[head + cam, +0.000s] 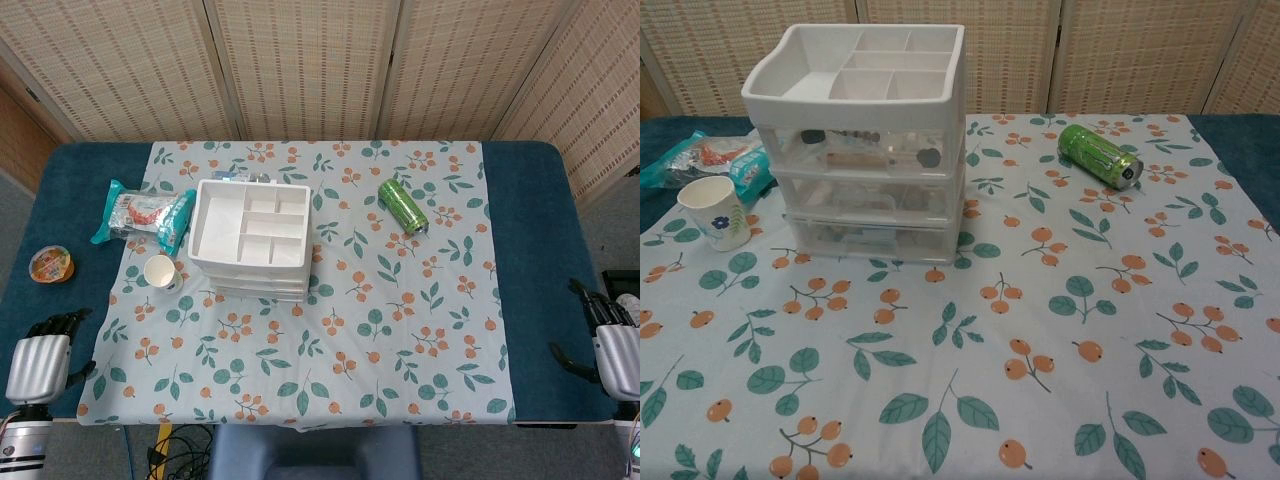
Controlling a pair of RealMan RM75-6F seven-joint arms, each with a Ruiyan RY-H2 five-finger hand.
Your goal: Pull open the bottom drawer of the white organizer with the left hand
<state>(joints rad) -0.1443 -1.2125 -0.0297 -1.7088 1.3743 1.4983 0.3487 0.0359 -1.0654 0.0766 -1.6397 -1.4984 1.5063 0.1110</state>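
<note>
Judging from how things lie, nothing of the task is done yet: the bottom drawer (872, 239) of the white organizer (860, 140) is flush and closed. The left hand (42, 358) rests at the near table edge, holding nothing, fingers loosely apart, with the organizer well ahead and to its right. The right hand (612, 340) also waits empty, far across.

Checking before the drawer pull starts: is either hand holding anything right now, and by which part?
Nothing is held. The left hand and right hand both sit at the table's near edge, fingers on nothing, far from the white organizer.
</note>
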